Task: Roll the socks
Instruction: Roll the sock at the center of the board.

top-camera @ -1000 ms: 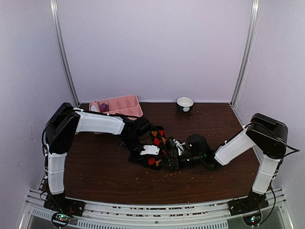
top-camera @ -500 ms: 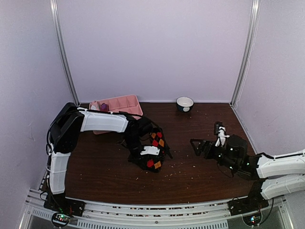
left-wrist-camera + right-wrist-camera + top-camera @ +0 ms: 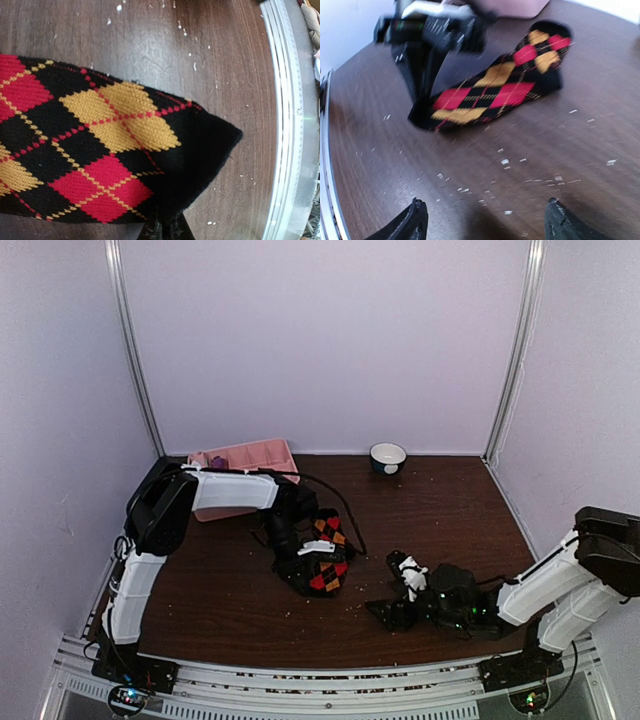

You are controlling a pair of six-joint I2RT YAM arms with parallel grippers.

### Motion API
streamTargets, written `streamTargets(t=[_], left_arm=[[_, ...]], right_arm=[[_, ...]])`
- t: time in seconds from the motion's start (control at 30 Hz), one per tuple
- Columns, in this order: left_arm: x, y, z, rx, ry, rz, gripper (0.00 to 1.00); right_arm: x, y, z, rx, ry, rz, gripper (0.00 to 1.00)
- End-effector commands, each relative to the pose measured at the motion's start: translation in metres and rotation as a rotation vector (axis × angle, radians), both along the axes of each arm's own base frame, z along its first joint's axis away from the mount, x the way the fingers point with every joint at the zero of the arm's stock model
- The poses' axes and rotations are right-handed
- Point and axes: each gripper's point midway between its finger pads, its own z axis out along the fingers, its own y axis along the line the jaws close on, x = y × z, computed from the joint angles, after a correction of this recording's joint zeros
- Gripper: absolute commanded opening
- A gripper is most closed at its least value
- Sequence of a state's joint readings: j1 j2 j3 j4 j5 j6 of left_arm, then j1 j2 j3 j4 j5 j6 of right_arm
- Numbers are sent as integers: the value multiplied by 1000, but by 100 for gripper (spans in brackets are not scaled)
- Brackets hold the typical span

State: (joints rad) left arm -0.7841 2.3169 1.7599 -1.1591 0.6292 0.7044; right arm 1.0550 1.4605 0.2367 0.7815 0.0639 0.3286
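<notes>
Nearest, the right arm reaches low across the near right of the dark wooden surface. Its jaws are released, the two black fingertips spread wide with only bare wood and pale specks between them, well apart from the sock. Farther in and left of centre lies the black argyle sock, with red and yellow diamonds, flat on the surface and smooth at its near end. The left arm bends down over it. In the left wrist view its jaws are clenched on the sock's black edge. At the far left stands a pink tray, and right of it, against the back wall, a small bowl.
</notes>
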Motion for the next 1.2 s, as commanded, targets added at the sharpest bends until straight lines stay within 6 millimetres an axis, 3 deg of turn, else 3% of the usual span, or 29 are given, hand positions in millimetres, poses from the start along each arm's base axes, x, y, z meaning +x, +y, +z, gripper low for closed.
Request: streamTargets(t=[0.0, 0.13, 0.47, 0.77, 1.17], left_arm=[[-6, 7, -6, 64, 70, 22, 7], [-4, 9, -13, 102, 84, 32, 7], [0, 9, -17, 130, 88, 27, 7], [-1, 9, -14, 121, 92, 18, 7], [0, 9, -13, 120, 77, 8, 9]], right_arm=[[-17, 55, 16, 11, -123, 282, 74], [-13, 76, 12, -58, -182, 335, 59], [-16, 107, 6, -154, -288, 409, 51], [10, 117, 1, -236, -350, 332, 40], [8, 120, -17, -261, -289, 349, 26]])
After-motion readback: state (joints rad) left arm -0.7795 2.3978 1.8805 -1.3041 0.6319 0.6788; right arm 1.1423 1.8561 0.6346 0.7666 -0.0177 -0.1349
